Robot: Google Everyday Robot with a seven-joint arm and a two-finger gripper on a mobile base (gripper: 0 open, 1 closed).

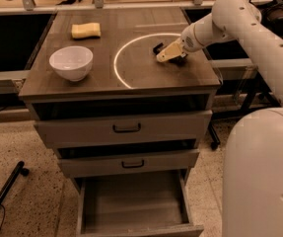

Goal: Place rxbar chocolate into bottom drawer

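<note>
The rxbar chocolate (158,48) is a small dark bar lying on the cabinet top inside the white circle, mostly covered by my gripper. My gripper (168,54) is low over the cabinet top at the right side of the circle, right at the bar. The bottom drawer (131,204) is pulled out at the foot of the cabinet, with nothing visible inside.
A white bowl (71,62) stands at the left of the cabinet top (101,83), with a yellow sponge (86,30) behind it. Two upper drawers with black handles (126,128) are closed. My white base (262,177) fills the lower right. A dark leg (3,194) lies on the floor at left.
</note>
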